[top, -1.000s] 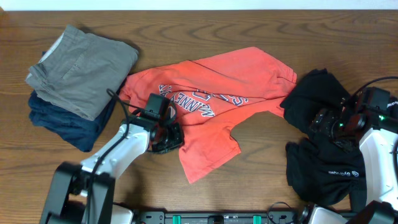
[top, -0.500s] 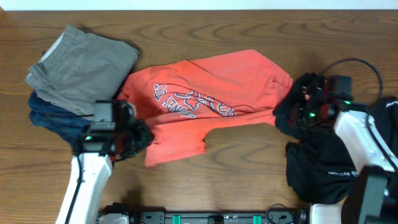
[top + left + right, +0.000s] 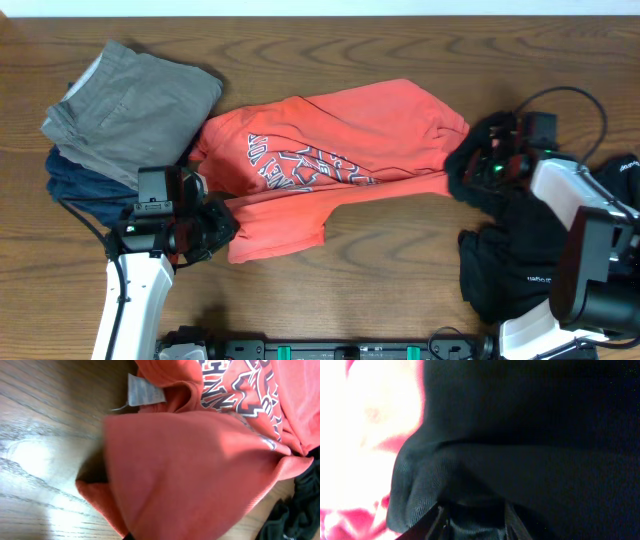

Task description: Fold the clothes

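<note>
Left tool (image 3: 215, 226) is raised at the near-left edge of the coral-red T-shirt (image 3: 340, 135). Its wrist view shows a fold of red cloth raised off the desk (image 3: 400, 270) and running down to the fingers, with shadow beneath. I judge it clamped on the shirt's edge, though the fingertips are almost wholly covered. Right tool (image 3: 480, 168) is at the shirt's opposite end, where red cloth meets the black garment (image 3: 520, 265). Its wrist view is filled with black fabric draped over the fingers, with a washed-out patch of red at one side. It is partly open, but I cannot tell which cloth, if any, it has. The shirt lies crumpled across the middle of the desk with its lettering (image 3: 300, 165) upward and skewed. A white label (image 3: 143, 391) shows near the collar, and one flap hangs toward the near edge beside the left tool. Just beside the shirt's left end, a grey-khaki garment (image 3: 130, 105) lies folded on a navy garment (image 3: 75, 185), well apart from the black one. The step in hand looks like spreading the shirt flat rather than folding proper, as no clean crease shows yet. The next move calls for drawing both ends apart, low over the desk, until the cloth is smooth. The right side needs a hold on red cloth alone, since catching the black garment would drag it onto the shirt.
</note>
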